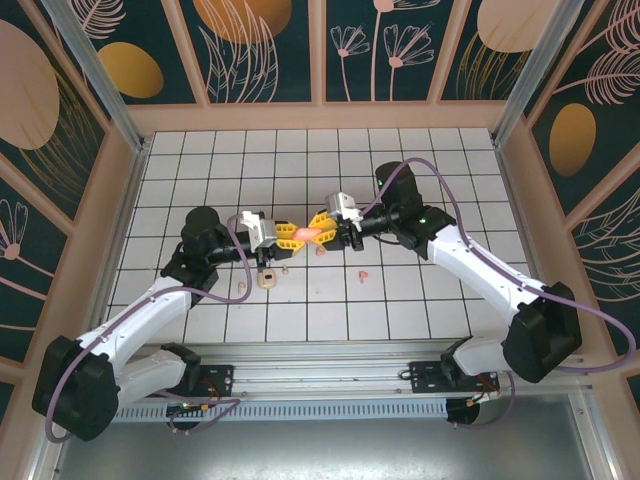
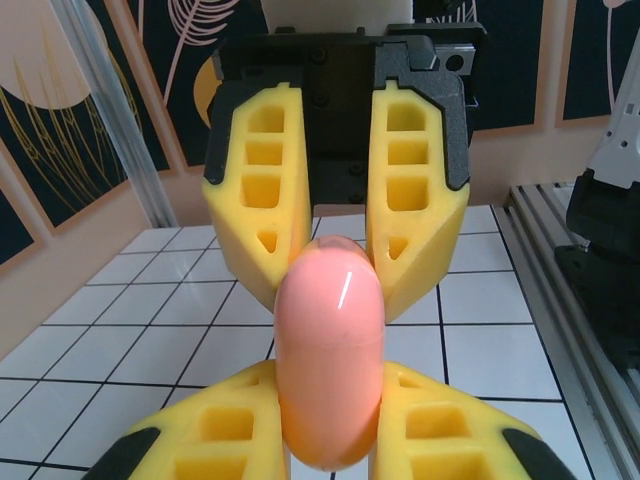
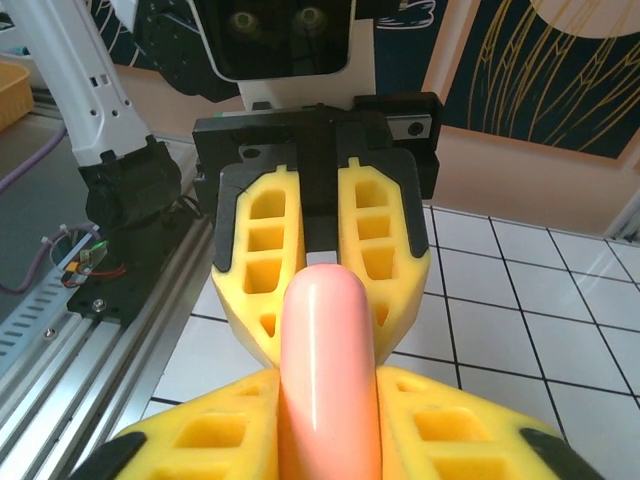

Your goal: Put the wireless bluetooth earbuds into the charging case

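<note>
A glossy coral-pink charging case (image 1: 305, 232) hangs above the tiled table, its lid closed, held from both ends. My left gripper (image 1: 290, 236) is shut on its left end and my right gripper (image 1: 321, 228) on its right end. In the left wrist view the case (image 2: 330, 370) sits between my left gripper's (image 2: 330, 400) yellow pads, with the right gripper (image 2: 335, 275) facing it. The right wrist view shows the case (image 3: 328, 370) clamped in my right gripper (image 3: 328, 410). Two pink earbuds (image 1: 321, 251) (image 1: 364, 274) and a cream earbud (image 1: 243, 291) lie on the tiles.
A small round beige object (image 1: 267, 280) lies on the tiles below my left gripper. The white tiled table (image 1: 400, 170) is walled by a wooden frame. A metal rail (image 1: 330, 352) carrying both arm bases runs along the near edge.
</note>
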### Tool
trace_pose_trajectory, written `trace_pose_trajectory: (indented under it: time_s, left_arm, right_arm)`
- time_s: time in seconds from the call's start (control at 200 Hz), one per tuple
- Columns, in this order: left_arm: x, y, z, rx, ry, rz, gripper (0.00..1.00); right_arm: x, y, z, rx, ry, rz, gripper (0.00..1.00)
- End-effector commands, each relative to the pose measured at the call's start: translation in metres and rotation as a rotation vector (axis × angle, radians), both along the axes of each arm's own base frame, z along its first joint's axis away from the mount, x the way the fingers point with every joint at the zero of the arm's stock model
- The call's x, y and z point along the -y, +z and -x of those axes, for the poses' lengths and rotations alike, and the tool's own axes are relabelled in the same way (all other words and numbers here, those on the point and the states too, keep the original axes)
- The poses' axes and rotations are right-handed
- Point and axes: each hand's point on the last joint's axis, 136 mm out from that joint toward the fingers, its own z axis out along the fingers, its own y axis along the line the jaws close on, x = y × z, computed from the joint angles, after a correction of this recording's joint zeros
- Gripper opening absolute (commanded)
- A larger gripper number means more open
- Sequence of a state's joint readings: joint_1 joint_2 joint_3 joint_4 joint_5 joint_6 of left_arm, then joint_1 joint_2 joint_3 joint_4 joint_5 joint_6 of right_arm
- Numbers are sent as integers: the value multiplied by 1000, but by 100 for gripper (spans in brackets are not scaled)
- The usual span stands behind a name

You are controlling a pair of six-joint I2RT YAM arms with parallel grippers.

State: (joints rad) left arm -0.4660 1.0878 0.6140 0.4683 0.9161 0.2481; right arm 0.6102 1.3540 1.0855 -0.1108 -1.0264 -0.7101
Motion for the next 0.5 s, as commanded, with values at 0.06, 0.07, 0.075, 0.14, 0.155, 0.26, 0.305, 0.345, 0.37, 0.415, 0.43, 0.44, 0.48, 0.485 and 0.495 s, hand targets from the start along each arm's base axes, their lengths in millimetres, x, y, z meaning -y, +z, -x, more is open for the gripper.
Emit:
trace_pose_trajectory:
  time_s: [0.06, 0.07, 0.075, 0.14, 0.155, 0.26, 0.305, 0.345, 0.37, 0.415, 0.43, 0.44, 0.48, 0.485, 0.495]
  left_arm:
    - [-1, 14, 6, 51, -16, 32, 26]
    - [-1, 14, 6, 51, -16, 32, 27]
    - [-1, 14, 6, 51, -15, 31, 27]
    - [-1, 12, 6, 46, -14, 24, 34]
    - [-1, 11, 5, 45, -14, 22, 36]
    - [0, 7, 4, 36, -13, 5, 40]
    - [0, 6, 3, 34, -14, 1, 41]
    - [1, 5, 3, 29, -17, -2, 42]
    - [1, 4, 3, 27, -19, -3, 43]
    - [1, 4, 4, 25, -26, -6, 45]
    - [1, 4, 4, 23, -28, -6, 45]
    - [1, 4, 5, 23, -30, -5, 46]
    - [2, 4, 5, 22, -34, -6, 46]
    - [2, 4, 5, 22, -34, -6, 46]
    - [2, 4, 5, 23, -35, -6, 46]
  right_arm:
    - [0, 6, -4, 54, -38, 27, 16]
    - [0, 7, -5, 57, -39, 28, 16]
    - [0, 7, -5, 58, -40, 29, 16]
    - [1, 7, -6, 77, -54, 48, 15]
    - [1, 7, -7, 81, -58, 55, 15]
    - [-1, 4, -8, 126, -84, 113, 15]
    - [-2, 2, -9, 139, -92, 135, 14]
    - [-4, 2, -8, 148, -95, 148, 15]
    - [-4, 2, -8, 152, -94, 154, 14]
    - [-5, 2, -8, 159, -92, 160, 15]
    - [-5, 3, -8, 162, -91, 160, 15]
    - [-5, 3, -7, 163, -90, 160, 15]
    - [-7, 4, -7, 166, -86, 159, 15]
    - [-7, 4, -7, 166, -84, 158, 15]
    - [-7, 4, -7, 166, -84, 159, 15]
